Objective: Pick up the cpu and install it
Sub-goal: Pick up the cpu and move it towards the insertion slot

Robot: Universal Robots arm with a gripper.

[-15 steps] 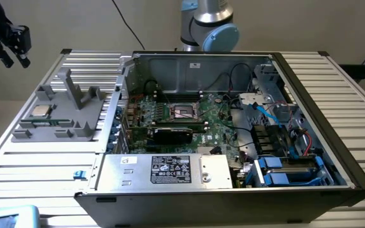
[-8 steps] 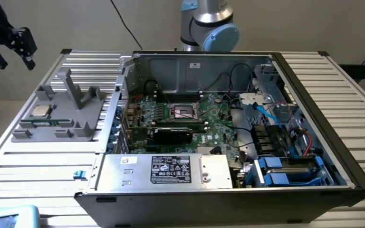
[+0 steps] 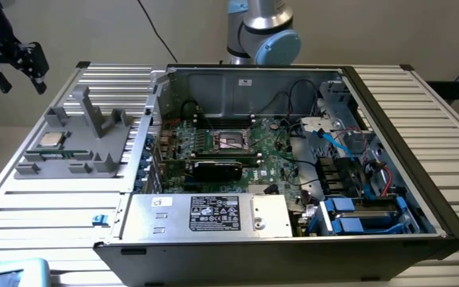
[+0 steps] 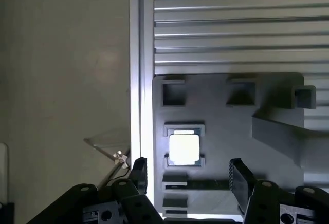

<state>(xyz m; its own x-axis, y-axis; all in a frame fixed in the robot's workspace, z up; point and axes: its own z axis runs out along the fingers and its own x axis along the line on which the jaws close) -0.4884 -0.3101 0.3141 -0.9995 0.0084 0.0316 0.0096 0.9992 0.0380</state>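
Gripper spread wide, holding nothing, hanging well above the grey fixture. cpu sits in a fixture pocket, well apart from the open PC case. Black label on silver box: print unreadable.

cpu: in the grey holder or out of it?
In. The cpu lies flat in a square recess of the grey holder, outside the computer case. The hand is open, apart from it, holding nothing.
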